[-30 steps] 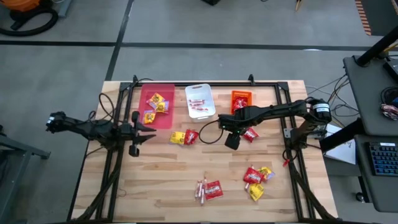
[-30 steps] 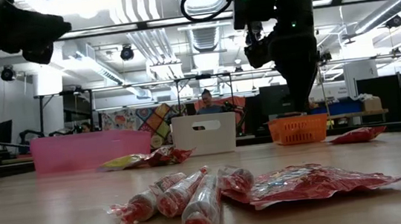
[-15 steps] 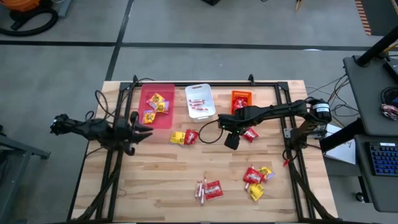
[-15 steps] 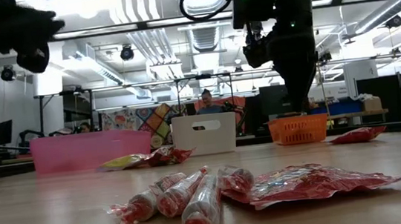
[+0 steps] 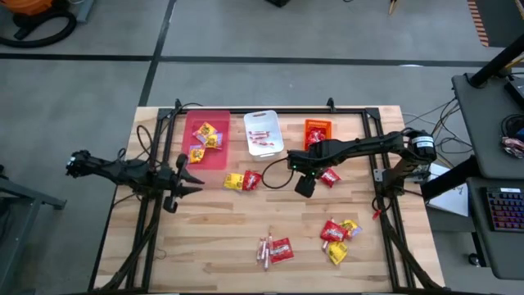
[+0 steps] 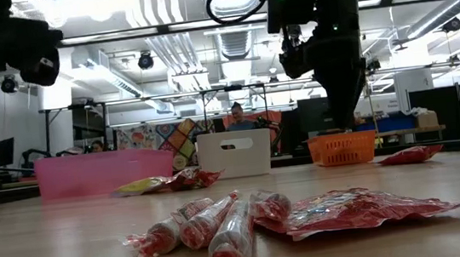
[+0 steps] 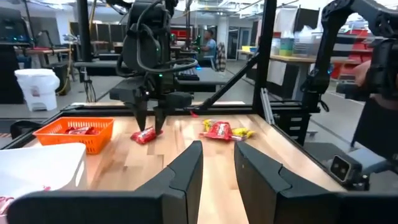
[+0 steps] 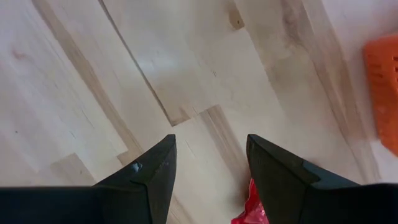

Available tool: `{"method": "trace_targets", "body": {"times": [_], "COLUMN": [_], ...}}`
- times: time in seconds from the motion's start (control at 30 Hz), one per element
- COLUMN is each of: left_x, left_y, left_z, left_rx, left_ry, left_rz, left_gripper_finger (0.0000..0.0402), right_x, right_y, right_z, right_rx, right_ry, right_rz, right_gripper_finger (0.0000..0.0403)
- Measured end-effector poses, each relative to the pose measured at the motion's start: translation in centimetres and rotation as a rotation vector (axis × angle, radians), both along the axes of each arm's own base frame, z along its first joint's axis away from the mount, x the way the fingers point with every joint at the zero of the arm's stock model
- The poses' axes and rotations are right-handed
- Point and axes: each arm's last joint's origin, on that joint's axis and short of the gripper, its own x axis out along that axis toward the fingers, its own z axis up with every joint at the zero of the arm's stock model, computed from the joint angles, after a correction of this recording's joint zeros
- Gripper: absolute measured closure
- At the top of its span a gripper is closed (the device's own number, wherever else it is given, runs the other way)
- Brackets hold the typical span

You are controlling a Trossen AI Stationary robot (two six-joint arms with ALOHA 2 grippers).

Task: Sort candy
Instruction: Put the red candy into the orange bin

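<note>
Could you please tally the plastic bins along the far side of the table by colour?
pink rectangular plastic bin: 1
white rectangular plastic bin: 1
orange rectangular plastic bin: 1
Total: 3 bins
</note>
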Motion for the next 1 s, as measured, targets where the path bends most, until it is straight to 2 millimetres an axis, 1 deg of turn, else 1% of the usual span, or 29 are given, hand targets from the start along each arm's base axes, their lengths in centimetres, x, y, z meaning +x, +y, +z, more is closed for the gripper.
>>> {"method": "trace_targets", "body": {"times": [0.1, 0.2, 0.37, 0.5, 0.57, 0.73, 0.87, 1.0], "left_x": [0.1, 0.2, 0.2, 0.1, 0.1, 0.1, 0.1, 0.1], "left_y": [0.0, 0.0, 0.3, 0.3, 0.3, 0.4, 0.6, 0.7], "left_z": [-0.7, -1.3, -1.5, -1.3, -1.3, -1.1, -1.1, -1.2], "left_rx": [-0.001, -0.003, -0.02, -0.025, -0.027, -0.033, -0.038, -0.039], "left_ry": [-0.005, -0.003, -0.03, -0.052, -0.059, -0.07, -0.068, -0.067], "left_rz": [0.015, 0.02, 0.121, 0.124, 0.125, 0.153, 0.222, 0.238], "left_gripper_finger": [0.0325, 0.0325, 0.0325, 0.0325, 0.0325, 0.0325, 0.0325, 0.0325], "right_x": [-0.4, -1.5, -3.6, -5.0, -5.4, -5.7, -5.7, -5.5], "right_y": [-0.2, -0.5, -0.9, -0.8, -0.7, -0.6, -0.7, -0.7], "right_z": [-0.3, -1.0, -3.0, -4.6, -5.3, -6.6, -6.8, -6.7], "right_rx": [0.01, 0.016, 0.022, 0.024, 0.024, 0.024, 0.015, 0.013], "right_ry": [0.034, 0.125, 0.249, 0.316, 0.319, 0.261, 0.251, 0.244], "right_rz": [-0.059, -0.145, -0.238, -0.254, -0.267, -0.261, -0.25, -0.244], "right_gripper_finger": [0.0216, 0.0216, 0.0216, 0.0216, 0.0216, 0.0218, 0.0243, 0.0293]}}
